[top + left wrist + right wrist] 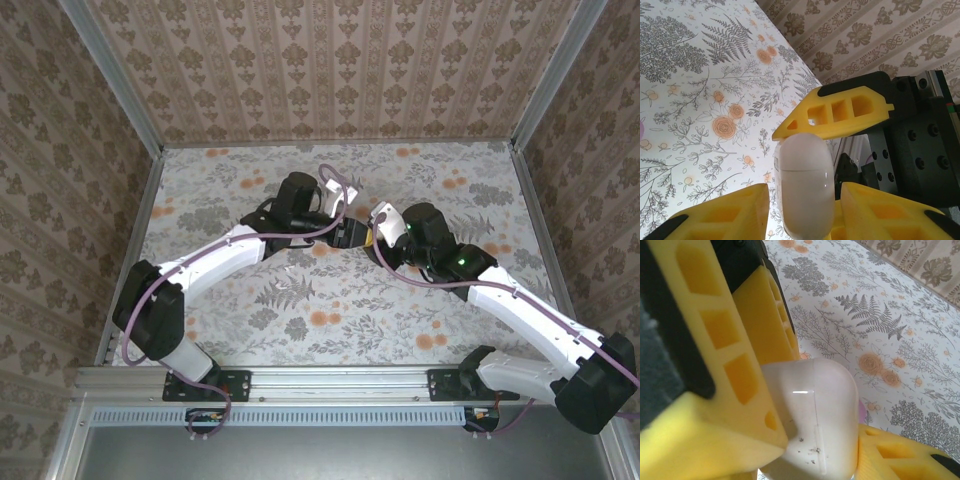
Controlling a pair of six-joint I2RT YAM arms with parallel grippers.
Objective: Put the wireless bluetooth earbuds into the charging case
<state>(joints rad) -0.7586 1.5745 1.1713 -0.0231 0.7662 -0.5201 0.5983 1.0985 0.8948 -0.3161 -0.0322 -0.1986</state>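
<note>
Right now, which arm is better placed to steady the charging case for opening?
Right, probably. The right end effector pinches the closed charging case from two sides; the left end effector merely straddles it, with slim gaps on either side.

Top view: both arms reach in toward frame centre. The left arm (pixel 215 262) runs from lower left up and to the right. The right arm (pixel 520 300) runs from lower right up and to the left. We see the two wrists facing each other mid-frame, fingertips close together.

In its own wrist view, the right gripper (pixel 822 440) has its yellow fingers pinching the white charging case (pixel 815 395). The left gripper (pixel 805 205) has fingers flanking the same case at the bottom of its wrist view. The gaps are narrow and we can't confirm contact. One finger of the right gripper sits against the case top, upper centre there.
</note>
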